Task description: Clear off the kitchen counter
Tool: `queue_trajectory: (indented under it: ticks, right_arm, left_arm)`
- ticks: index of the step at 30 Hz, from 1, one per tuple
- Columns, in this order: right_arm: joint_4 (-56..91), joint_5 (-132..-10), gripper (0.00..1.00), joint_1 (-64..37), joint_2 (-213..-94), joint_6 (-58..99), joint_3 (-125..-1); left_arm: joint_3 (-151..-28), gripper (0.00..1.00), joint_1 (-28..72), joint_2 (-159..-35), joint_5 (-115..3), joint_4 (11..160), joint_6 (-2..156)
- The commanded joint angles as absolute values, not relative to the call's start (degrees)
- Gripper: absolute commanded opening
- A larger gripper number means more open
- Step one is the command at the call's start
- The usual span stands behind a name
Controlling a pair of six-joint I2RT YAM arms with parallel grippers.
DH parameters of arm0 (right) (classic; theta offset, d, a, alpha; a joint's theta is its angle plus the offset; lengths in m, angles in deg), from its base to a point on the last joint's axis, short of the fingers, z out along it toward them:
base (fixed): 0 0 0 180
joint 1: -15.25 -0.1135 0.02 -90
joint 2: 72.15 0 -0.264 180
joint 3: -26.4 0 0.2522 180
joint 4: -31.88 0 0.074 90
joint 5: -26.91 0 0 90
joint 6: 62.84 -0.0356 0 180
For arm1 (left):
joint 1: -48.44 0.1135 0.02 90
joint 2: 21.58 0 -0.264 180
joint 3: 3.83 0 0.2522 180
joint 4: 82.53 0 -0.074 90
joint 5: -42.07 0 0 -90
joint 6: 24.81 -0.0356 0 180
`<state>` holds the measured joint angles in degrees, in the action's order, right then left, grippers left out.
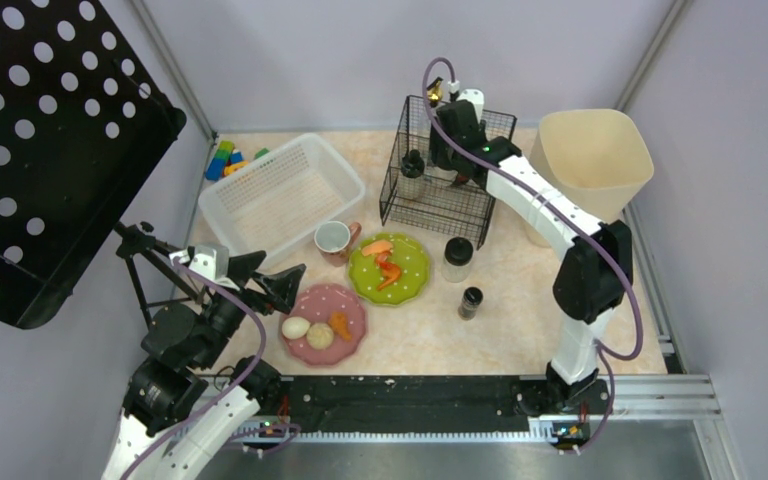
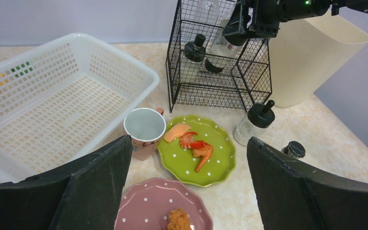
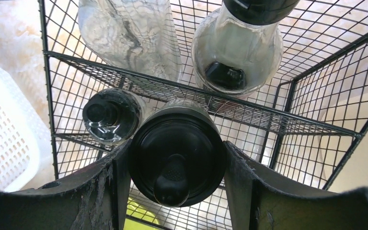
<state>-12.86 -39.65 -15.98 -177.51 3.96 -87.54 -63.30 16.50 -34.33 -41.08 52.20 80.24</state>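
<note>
Pinches, with the right jaws, a black-capped bottle (image 3: 177,165) by the sides of its cap. Hangs it over the black wire rack (image 1: 447,185) near the far edge of the table (image 1: 520,330), right of centre, in among other bottles (image 3: 109,115) standing in the compartments; cannot tell whether its base rests on the rack floor yet. Spreads the left jaws wide, gripping nothing, above the near left part of the table, beside the left edge of a pink plate (image 1: 325,322) carrying food bits. Looks, further out, on a green plate (image 1: 390,268) with orange scraps at mid-table and a mug (image 1: 334,240) just beside its left rim. Finds a black-lidded shaker (image 1: 457,258) and a small dark jar (image 1: 471,302) standing loose to the right of that plate. Takes in a white basket (image 1: 280,195) toward the far left and a beige bin (image 1: 592,160) at the far right corner. Seems to be in the step of stowing bottles in the rack, with most of the clearing not yet done. Calls next for lowering until the bottle stands, then parting the right jaws and lifting straight up clear of the wires. Needs care not to snag the mesh or knock the neighbouring bottles. Leaves the plates and mug, likely, for the left side.
</note>
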Motion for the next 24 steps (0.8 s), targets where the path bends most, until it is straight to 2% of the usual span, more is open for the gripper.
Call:
queue_trajectory:
  ticks: [1, 13, 19, 24]
  right_arm:
    - [-8.19, -38.81, 0.28, -15.62, -179.42, 2.94, -90.09]
    - [-10.60, -42.40, 0.34, -14.47, -186.25, 1.20, -91.88]
    - [-10.88, -42.47, 0.56, -14.12, -187.53, 0.19, -92.12]
    - [-11.27, -42.65, 0.67, -14.11, -187.14, -0.06, -92.60]
  left_arm:
    - [-63.39, 0.93, 16.75, -34.69, -41.60, 53.65, 80.31]
    - [-63.43, 0.94, 16.72, -34.34, -41.51, 53.62, 80.31]
    - [-63.41, 0.94, 16.78, -34.29, -41.60, 53.64, 80.31]
    - [-63.40, 0.94, 16.73, -34.28, -41.59, 53.64, 80.32]
